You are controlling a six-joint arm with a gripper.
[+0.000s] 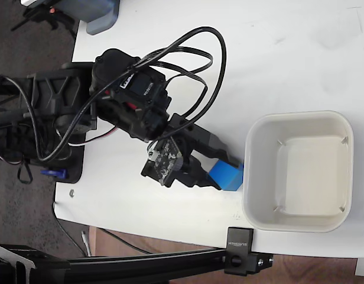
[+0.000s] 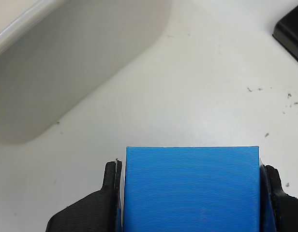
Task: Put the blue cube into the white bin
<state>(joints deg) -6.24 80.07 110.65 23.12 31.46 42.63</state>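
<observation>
The jaws are seen clamped on the blue cube, one against each opposite flat face, in the lower middle of the wrist view. The cube is judged light, stiff and finely ribbed, so well gripped. It is held just beside the white bin, outside its left wall, above the worktop.

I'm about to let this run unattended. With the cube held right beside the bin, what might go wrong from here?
1. The blue cube, clamped in the gripper, sits close to the white bin outer wall, so a sideways move without lifting would likely hit or push the bin.
2. The looping cables above the arm might snag.
</observation>
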